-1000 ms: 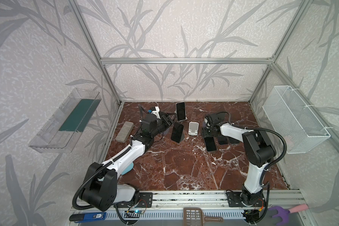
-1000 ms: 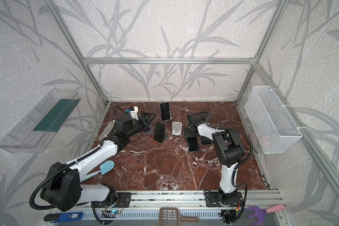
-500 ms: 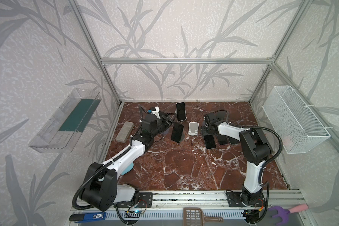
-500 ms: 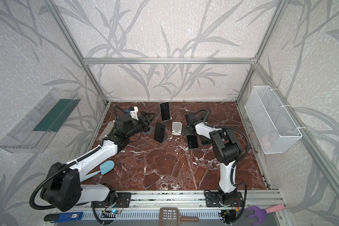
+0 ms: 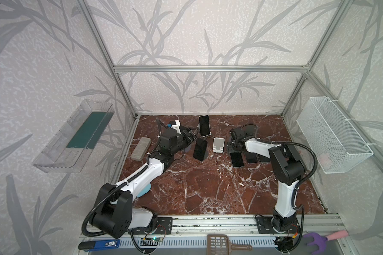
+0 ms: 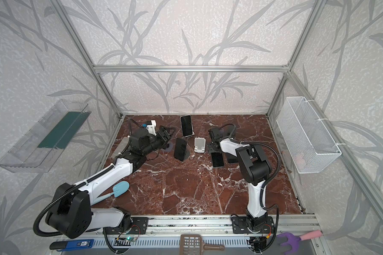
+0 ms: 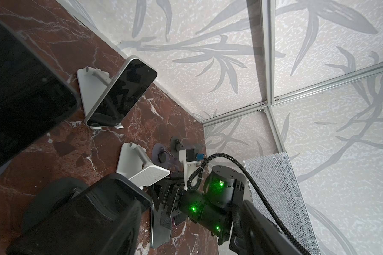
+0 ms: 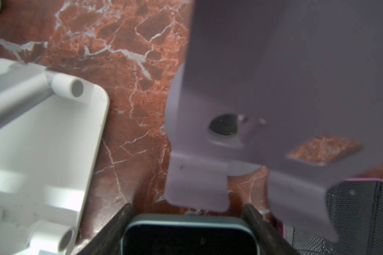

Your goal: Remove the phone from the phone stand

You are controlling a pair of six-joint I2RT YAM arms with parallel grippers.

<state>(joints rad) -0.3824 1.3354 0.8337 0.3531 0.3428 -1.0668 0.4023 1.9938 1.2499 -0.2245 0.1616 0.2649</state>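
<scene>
A teal-edged phone (image 8: 186, 238) lies flat on the marble floor (image 5: 208, 187), beside an empty white stand (image 5: 218, 144). My right gripper (image 5: 232, 150) is at this phone's (image 5: 237, 159) far end, and its fingers (image 8: 125, 218) sit against both side edges with no gap showing. An empty purple stand (image 8: 263, 99) is just beyond it. A black phone (image 5: 200, 149) leans on a dark stand, and a silver-edged phone (image 5: 204, 125) leans on a white stand behind. My left gripper (image 5: 189, 137) hovers left of the black phone (image 7: 93, 212). Its fingers (image 7: 265, 229) are apart with nothing between them.
Two more phones (image 5: 251, 157) lie flat to the right of the teal-edged one. A grey block (image 5: 140, 148) rests by the left wall and a blue spatula (image 6: 119, 187) lies under the left arm. A wire basket (image 5: 332, 132) hangs on the right wall and a clear shelf (image 5: 75, 136) on the left.
The right arm's elbow has swung a little to the left while its gripper stays at the flat phone's far end. The left arm has not moved.
</scene>
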